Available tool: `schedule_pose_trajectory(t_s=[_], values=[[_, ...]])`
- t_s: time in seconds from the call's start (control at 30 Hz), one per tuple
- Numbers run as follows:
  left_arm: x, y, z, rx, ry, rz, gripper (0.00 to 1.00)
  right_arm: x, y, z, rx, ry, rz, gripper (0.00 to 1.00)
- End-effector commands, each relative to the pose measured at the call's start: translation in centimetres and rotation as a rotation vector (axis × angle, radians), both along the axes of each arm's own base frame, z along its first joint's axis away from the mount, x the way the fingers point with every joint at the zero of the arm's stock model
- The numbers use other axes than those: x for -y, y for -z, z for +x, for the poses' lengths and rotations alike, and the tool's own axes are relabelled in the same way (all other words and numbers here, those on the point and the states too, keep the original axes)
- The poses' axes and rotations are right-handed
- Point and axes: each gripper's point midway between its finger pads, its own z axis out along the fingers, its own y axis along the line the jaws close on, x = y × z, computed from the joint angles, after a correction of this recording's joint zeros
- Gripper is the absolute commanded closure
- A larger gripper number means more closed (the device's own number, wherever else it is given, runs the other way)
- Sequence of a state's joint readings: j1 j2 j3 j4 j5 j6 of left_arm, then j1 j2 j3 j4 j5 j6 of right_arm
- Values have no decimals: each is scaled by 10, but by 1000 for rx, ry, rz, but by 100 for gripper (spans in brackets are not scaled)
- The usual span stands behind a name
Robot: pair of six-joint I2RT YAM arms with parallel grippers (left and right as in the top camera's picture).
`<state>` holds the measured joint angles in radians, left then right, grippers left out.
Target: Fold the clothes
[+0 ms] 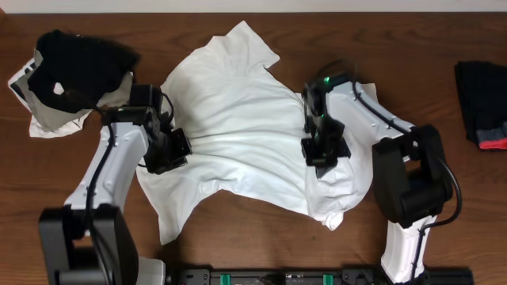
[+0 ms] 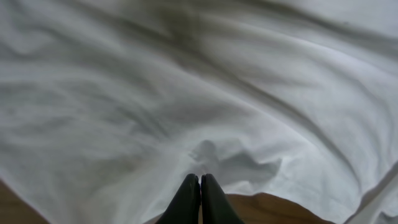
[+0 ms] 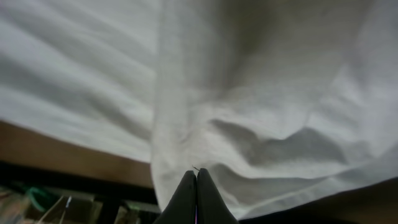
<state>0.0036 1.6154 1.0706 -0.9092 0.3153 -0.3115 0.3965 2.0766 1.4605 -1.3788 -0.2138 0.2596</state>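
The white shirt (image 1: 238, 111) lies rumpled across the middle of the counter (image 1: 396, 47). The left end effector (image 2: 199, 178) is closed, pinching its left edge. The right end effector (image 3: 196, 173) is closed on fabric at its right side.

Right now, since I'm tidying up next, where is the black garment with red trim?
Overhead view: the black garment with red trim lies at the table's right edge, apart from the white T-shirt in the middle.

Left end effector (image 2: 199, 177) and right end effector (image 3: 196, 172) pinched closed.
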Motion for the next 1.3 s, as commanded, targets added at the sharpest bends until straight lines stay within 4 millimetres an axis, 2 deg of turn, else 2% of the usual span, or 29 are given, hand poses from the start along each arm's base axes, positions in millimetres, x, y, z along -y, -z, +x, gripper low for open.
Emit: schedule_pose_trajectory(t_s=[0.0,0.43,0.73,0.9,1.07,1.27], values=[[1,15,-3,-46,-1,-6,94,8,6,-11,6,73,-81,99],[1,43,6,-76,-3,-6,94,22,33,-48,100,205,-92,99],[0,68,3,-139,-3,-4,94,39,42,-58,81,265,-149,99],[-12,77,-3,-173,-2,68,93,46,41,-58,72,281,-166,99],[-28,79,-7,-190,-13,139,94,62,40,-57,67,306,-210,99],[-51,78,-11,-215,-92,139,94,75,40,-52,61,364,-212,99]])
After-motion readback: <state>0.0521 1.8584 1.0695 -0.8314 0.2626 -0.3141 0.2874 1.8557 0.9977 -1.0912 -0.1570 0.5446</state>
